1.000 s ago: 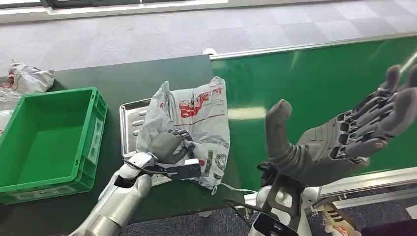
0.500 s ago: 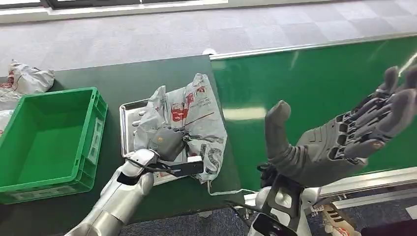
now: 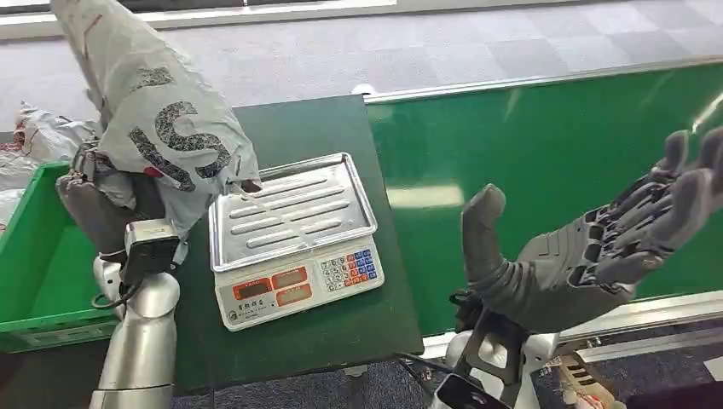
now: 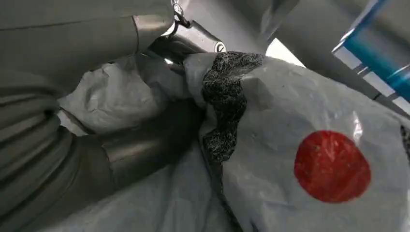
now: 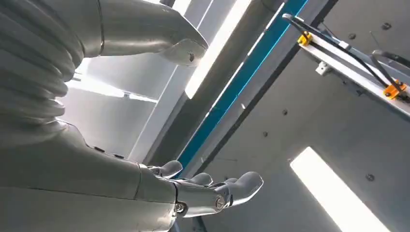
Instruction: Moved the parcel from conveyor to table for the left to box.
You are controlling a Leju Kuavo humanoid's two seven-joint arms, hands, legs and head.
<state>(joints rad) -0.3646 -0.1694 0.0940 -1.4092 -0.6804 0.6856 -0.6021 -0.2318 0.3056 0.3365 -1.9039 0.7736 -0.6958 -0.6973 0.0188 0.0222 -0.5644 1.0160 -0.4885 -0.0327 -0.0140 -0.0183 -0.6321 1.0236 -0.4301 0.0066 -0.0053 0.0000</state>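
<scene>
Dark green counter (image 3: 324, 128) beside a green conveyor (image 3: 546, 153). Left hand (image 3: 107, 204) grips a grey parcel (image 3: 158, 128) raised upright above the green crate's (image 3: 34, 264) near right edge, long axis vertical. Digital scale (image 3: 294, 239) sits mid-counter. Right hand (image 3: 588, 256) hovers over the conveyor, fingers (image 3: 673, 196) spread, holding nothing.

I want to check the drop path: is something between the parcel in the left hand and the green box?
Nothing visible blocks it. The left hand holds the parcel raised at the green box's right edge, and the part of the box that shows looks empty. The scale sits to the right, off the path.
</scene>
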